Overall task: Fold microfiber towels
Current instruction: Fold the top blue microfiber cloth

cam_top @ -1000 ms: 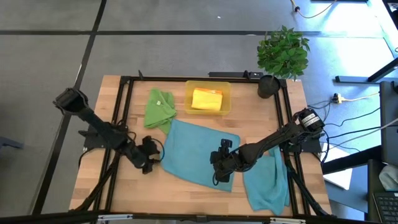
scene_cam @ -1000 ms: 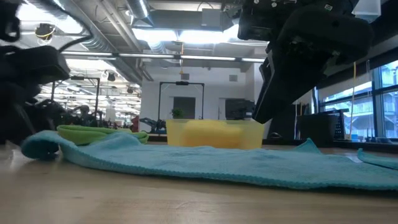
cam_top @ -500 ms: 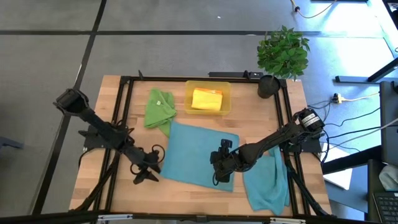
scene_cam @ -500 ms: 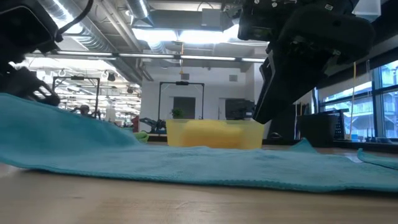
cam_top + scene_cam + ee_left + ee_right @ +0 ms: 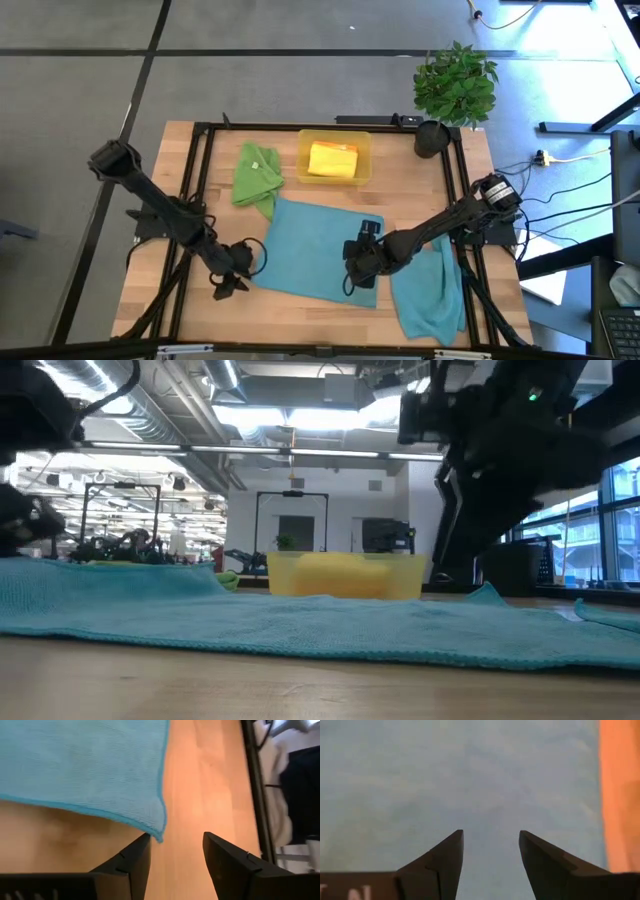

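At lower left of the high view, the left gripper (image 5: 228, 272) hangs just off the spread teal towel (image 5: 310, 245), fingers parted with that towel's corner (image 5: 159, 836) just beyond the tips, not pinched; half a second ago the same edge was lifted, and now it lies flat. Right of centre, the right gripper (image 5: 362, 262) stays above the towel, fingers spread and empty. The cloth looks squared, so folding can begin.

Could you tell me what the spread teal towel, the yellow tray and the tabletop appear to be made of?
Teal towel: soft knitted microfibre, judging by its fine looped texture and stitched hem. Yellow tray: likely plastic, translucent with smooth walls. Tabletop: apparently wood, pale with visible grain, matte.
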